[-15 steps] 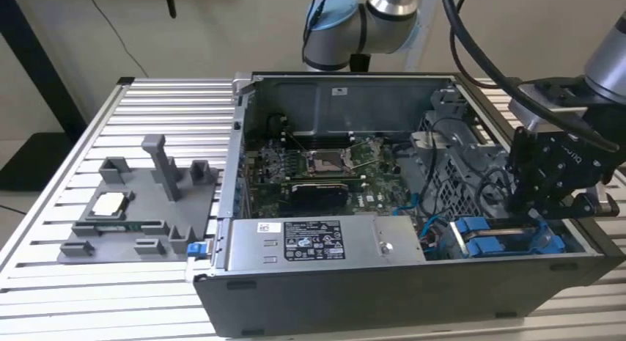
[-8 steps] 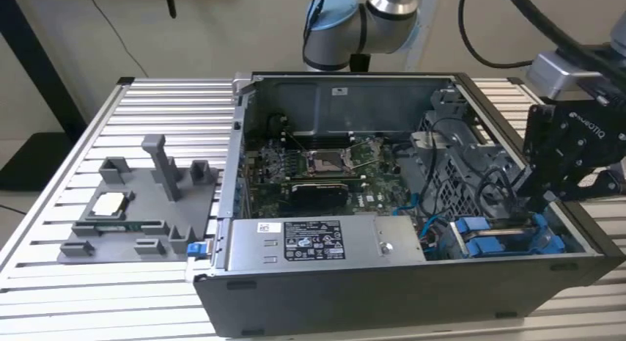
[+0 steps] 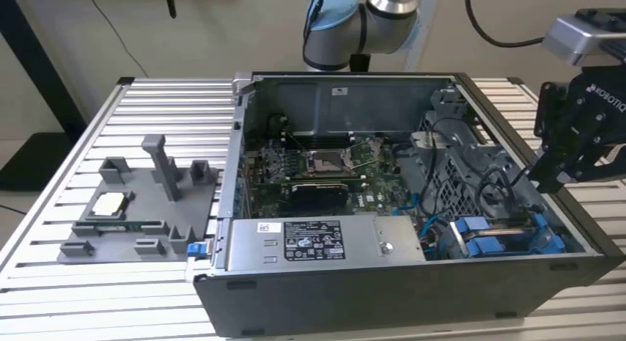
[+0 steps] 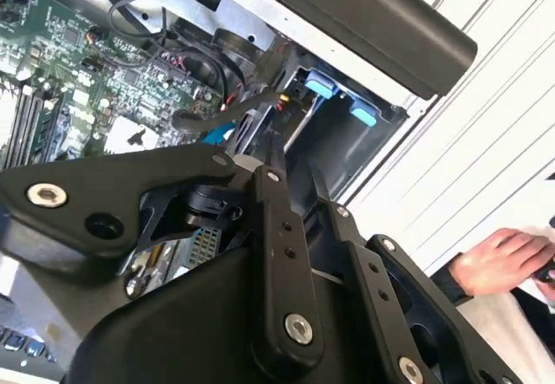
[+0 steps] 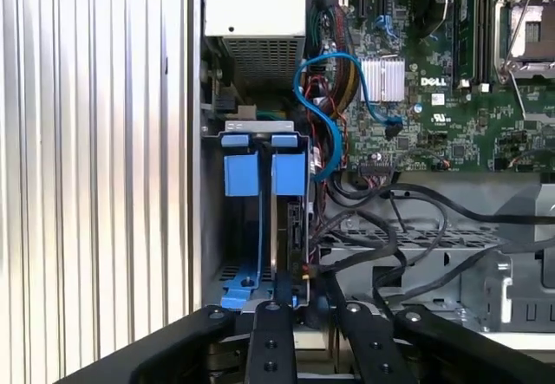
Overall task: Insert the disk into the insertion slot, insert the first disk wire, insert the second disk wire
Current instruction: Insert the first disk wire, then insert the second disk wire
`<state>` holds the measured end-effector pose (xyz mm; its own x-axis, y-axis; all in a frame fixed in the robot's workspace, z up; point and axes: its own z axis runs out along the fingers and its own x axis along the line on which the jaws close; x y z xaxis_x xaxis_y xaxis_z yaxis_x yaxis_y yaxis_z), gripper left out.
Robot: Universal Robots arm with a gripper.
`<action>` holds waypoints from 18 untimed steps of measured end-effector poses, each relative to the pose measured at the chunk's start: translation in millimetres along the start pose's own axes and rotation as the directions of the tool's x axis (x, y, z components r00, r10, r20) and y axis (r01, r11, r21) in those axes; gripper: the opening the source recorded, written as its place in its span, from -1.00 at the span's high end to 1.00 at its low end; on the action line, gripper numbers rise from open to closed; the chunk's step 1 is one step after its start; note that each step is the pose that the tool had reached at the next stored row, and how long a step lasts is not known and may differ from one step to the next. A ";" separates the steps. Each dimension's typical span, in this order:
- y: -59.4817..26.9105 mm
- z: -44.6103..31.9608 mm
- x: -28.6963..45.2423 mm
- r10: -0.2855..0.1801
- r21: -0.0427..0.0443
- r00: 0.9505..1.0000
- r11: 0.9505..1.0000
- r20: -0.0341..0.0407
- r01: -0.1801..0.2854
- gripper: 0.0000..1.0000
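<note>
Disk (image 5: 290, 219), silver, edge-on in blue carrier, seated in insertion slot (image 5: 260, 126); gripper (image 5: 308, 284) part open, empty, near slot's mouth.

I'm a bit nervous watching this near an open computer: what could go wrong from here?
The gripper hangs right by the slot, where loose black wires crowd; it might snag or pinch one. A person's hand is close by in the second wrist view; a swing of the arm could strike it.
</note>
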<state>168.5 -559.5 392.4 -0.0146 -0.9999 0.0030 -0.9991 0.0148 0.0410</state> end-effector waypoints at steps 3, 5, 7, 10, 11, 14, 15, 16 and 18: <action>0.0 -0.1 -2.4 0.000 0.000 1.000 1.000 0.000 0.000 0.47; -1.3 -0.2 -5.2 0.000 0.000 1.000 1.000 0.000 0.000 0.47; -5.0 -0.3 -6.9 0.000 0.000 1.000 1.000 0.000 0.000 0.47; -12.3 -0.6 -9.0 0.000 -0.001 1.000 1.000 0.000 0.000 0.47; -13.6 -0.6 -9.8 0.000 -0.001 1.000 1.000 0.000 0.000 0.47; -16.5 -0.7 -12.4 0.000 -0.001 1.000 1.000 0.000 0.000 0.47; -17.4 -0.7 -13.3 0.000 -0.001 1.000 1.000 0.000 0.000 0.47; -18.4 -0.8 -13.9 0.000 -0.001 1.000 1.000 0.001 0.000 0.47; -20.8 -0.9 -14.8 0.000 -0.001 1.000 1.000 0.002 0.000 0.47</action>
<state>189.5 -545.0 392.4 -0.0143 -0.9999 0.0012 -0.9990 0.0143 0.0418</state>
